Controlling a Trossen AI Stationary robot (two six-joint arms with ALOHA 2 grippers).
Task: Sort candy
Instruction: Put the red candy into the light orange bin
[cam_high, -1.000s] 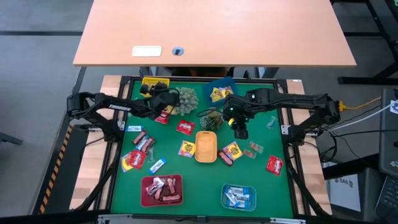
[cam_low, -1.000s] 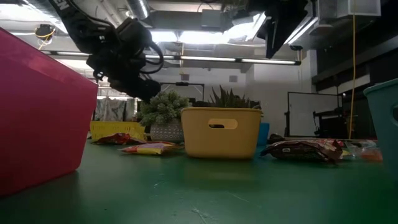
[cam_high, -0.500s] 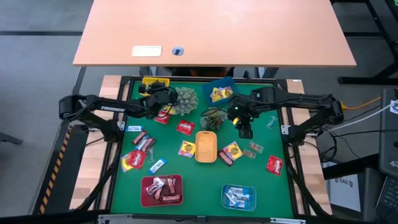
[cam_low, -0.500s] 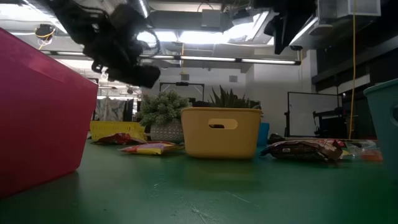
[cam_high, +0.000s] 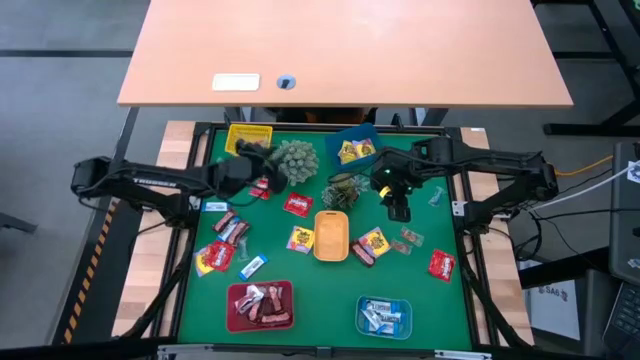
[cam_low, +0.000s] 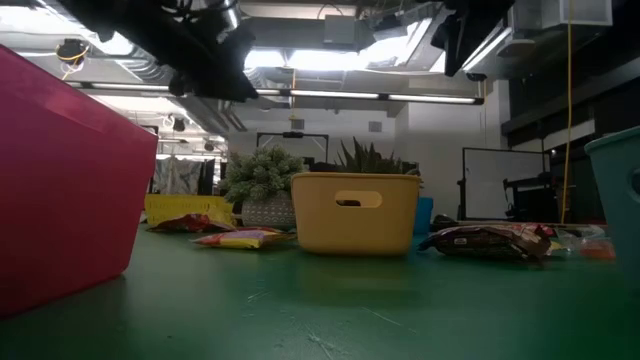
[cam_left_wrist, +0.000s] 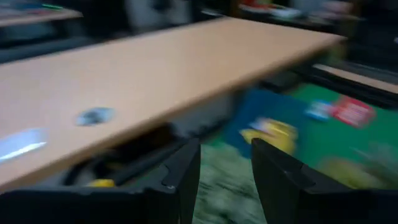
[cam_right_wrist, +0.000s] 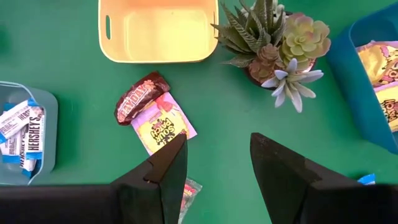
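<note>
From above: scattered wrapped candy (cam_high: 300, 239) beside the empty orange plastic tray (cam_high: 331, 235), long axes pointing every way. Left gripper (cam_high: 252, 172) just left of the spiky green ball plant (cam_high: 297, 160), right gripper (cam_high: 398, 210) right of the tray.

Right wrist: fingers (cam_right_wrist: 163, 168) apart, empty, above a brown bar (cam_right_wrist: 137, 104) lying diagonally, overlapping a pink-yellow packet (cam_right_wrist: 161, 128).

Left wrist: blurred; fingers (cam_left_wrist: 185, 169) apart, empty.

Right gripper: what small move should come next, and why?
Probably lower the right gripper onto the yellow-and-pink wrapped candy beside the brown wrapped bar: its fingers are open and empty, those sweets lie loose near the empty yellow plastic tray, and the left gripper is far off by the spiky green plant.
</note>
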